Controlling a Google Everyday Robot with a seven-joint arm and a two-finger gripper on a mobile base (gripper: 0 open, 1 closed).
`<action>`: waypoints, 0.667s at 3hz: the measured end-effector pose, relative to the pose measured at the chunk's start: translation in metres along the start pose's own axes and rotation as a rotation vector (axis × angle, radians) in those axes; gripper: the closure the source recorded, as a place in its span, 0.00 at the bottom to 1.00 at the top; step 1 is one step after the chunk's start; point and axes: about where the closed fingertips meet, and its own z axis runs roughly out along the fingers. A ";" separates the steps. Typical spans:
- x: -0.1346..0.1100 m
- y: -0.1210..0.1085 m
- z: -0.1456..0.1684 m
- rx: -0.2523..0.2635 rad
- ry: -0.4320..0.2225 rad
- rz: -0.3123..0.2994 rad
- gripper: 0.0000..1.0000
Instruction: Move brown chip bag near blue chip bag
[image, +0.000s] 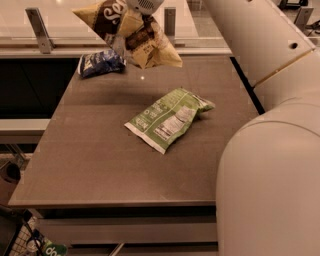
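Note:
The brown chip bag (131, 31), dark brown with cream-yellow edges and white script, hangs in the air over the table's far edge. My gripper (142, 12) is shut on its top and holds it up, just right of and above the blue chip bag (100, 62). The blue bag is small and navy and lies at the table's far left corner. The brown bag's lower left edge hangs close to the blue bag's right end.
A green-and-white bag (170, 117) lies near the middle of the brown table (100, 160). My pale arm (270, 150) fills the right side. A counter with metal brackets (39, 27) runs behind the table.

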 end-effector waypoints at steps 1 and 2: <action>-0.001 0.000 -0.001 0.085 -0.026 -0.005 1.00; -0.005 0.012 0.015 0.157 -0.032 -0.014 1.00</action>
